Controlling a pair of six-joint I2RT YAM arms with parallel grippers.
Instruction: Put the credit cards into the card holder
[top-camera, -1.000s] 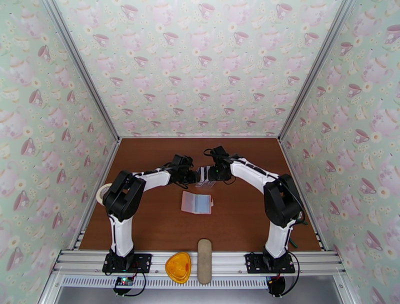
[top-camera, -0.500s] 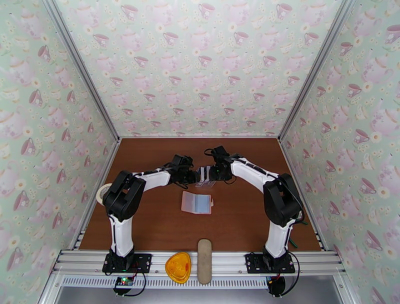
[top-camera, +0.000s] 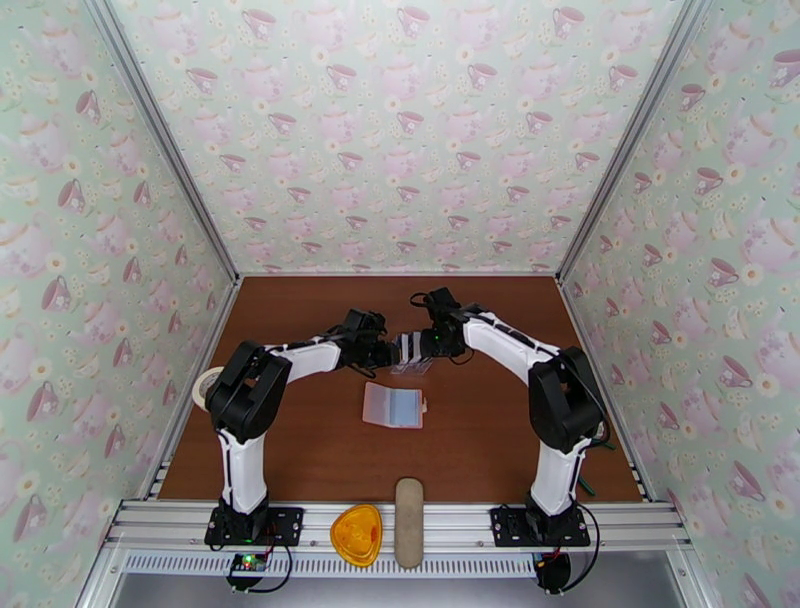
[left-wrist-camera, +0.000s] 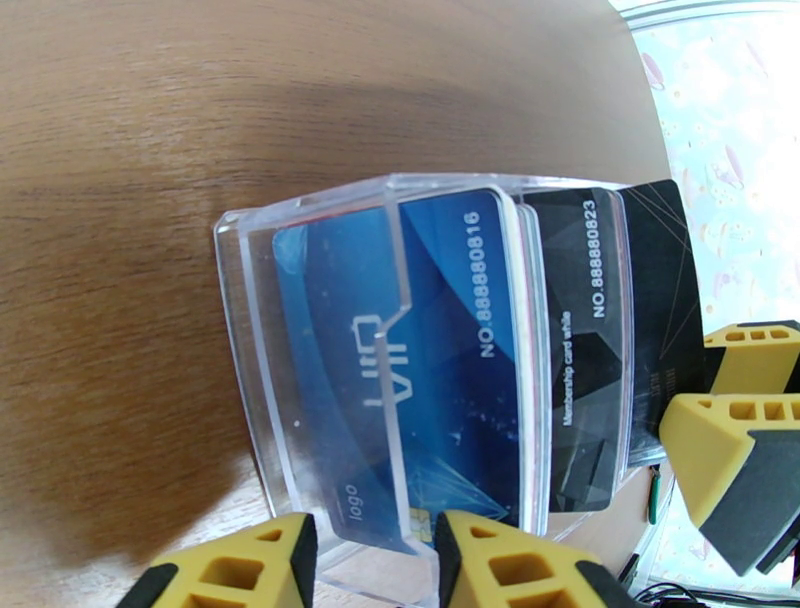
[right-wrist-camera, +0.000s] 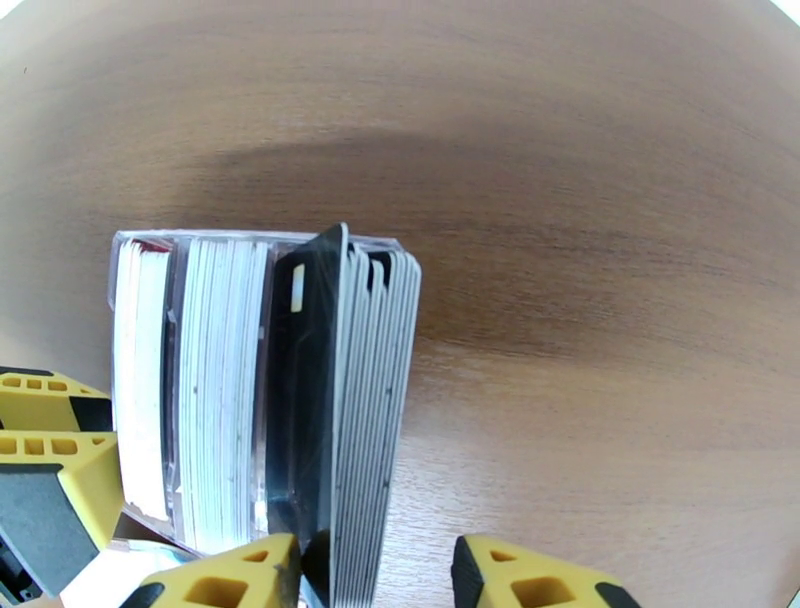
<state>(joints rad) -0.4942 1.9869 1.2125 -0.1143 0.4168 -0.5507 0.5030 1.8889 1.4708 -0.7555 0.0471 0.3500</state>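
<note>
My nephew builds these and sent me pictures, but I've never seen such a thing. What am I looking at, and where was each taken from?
A left arm and a right arm, both robots, are bolted at the near edge of the table. The wide picture looks down from above and behind them; each close-up comes from a camera on one wrist, its yellow fingers at the bottom. On the table are an open pink card holder and a clear rack packed with credit cards; a tape roll sits at its left edge. The left gripper seems clamped on the rack's wall; the right gripper, jaws open, straddles a few cards.
</note>
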